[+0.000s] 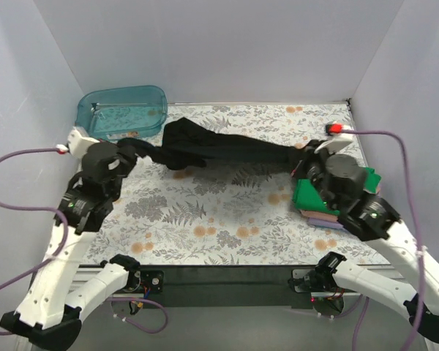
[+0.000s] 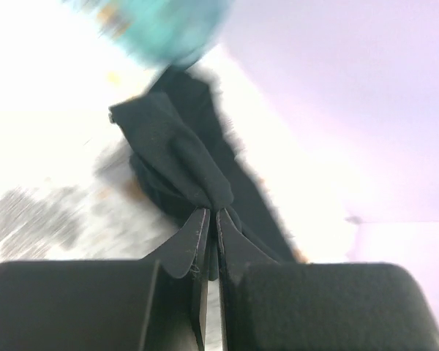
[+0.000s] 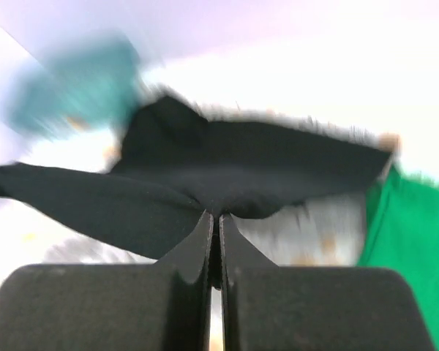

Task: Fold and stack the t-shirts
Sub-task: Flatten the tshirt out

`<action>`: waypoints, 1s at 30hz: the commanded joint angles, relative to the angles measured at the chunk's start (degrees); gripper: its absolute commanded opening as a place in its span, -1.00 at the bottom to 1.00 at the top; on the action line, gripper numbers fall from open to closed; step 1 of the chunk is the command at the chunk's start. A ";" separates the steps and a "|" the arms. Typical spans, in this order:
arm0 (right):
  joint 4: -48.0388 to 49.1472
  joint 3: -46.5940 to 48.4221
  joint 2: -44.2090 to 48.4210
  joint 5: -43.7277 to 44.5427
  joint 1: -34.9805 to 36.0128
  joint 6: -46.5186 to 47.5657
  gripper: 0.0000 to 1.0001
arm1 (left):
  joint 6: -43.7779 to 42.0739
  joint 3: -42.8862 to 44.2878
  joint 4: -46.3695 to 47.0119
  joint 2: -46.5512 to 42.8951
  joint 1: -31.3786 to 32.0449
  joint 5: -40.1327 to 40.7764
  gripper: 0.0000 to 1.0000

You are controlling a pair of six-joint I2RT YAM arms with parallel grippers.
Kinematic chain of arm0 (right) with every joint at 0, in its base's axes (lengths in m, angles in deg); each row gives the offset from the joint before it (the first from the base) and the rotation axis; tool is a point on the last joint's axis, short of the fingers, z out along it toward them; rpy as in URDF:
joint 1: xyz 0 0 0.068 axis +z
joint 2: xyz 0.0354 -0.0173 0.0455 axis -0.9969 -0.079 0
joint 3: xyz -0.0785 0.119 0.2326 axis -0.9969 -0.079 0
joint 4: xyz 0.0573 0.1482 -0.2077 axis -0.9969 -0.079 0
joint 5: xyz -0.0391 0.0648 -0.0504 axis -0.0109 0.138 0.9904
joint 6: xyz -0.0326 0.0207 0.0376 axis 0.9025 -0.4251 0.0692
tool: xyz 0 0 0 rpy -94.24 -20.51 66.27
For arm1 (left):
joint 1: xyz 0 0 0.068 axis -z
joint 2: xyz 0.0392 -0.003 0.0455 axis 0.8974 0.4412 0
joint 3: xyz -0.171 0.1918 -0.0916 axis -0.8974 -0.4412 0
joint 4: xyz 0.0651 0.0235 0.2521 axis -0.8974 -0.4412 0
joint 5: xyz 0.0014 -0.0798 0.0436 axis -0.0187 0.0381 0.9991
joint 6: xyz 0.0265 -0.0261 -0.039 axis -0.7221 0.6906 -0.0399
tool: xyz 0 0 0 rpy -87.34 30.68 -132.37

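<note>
A black t-shirt [image 1: 212, 150] hangs stretched in a band across the back of the table between both arms. My left gripper [image 1: 132, 151] is shut on its left end; in the left wrist view the black t-shirt [image 2: 183, 157] bunches at my left gripper's [image 2: 211, 213] tips. My right gripper [image 1: 301, 162] is shut on its right end; in the right wrist view the black t-shirt [image 3: 219, 172] spreads out from my right gripper's [image 3: 214, 216] tips. A folded stack with a green t-shirt [image 1: 312, 196] on top, and tan-pink and lavender ones [image 1: 329, 219] under it, lies at the right; the green t-shirt [image 3: 410, 241] also shows in the right wrist view.
A teal plastic tub [image 1: 121, 111] stands at the back left corner, just behind the shirt's left end. The floral table cover [image 1: 219, 219] lies under everything. White walls close in the back and sides. Purple cables loop beside both arms.
</note>
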 commanded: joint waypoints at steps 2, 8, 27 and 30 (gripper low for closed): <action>-0.78 15.74 1.90 -0.40 -0.08 11.88 -0.97 | -13.63 13.31 7.50 -2.63 -0.05 1.48 -1.00; -6.94 38.61 -4.08 -13.40 -0.08 16.30 -0.97 | -28.50 32.89 13.16 -0.87 -0.05 -9.60 -1.00; -8.09 46.75 -0.74 -21.88 0.01 14.46 -0.97 | -42.67 52.02 16.58 1.32 -0.05 -6.30 -1.00; -7.91 40.78 -1.70 -12.31 0.01 14.46 -0.97 | -45.30 42.10 22.55 2.73 0.04 -1.45 -1.00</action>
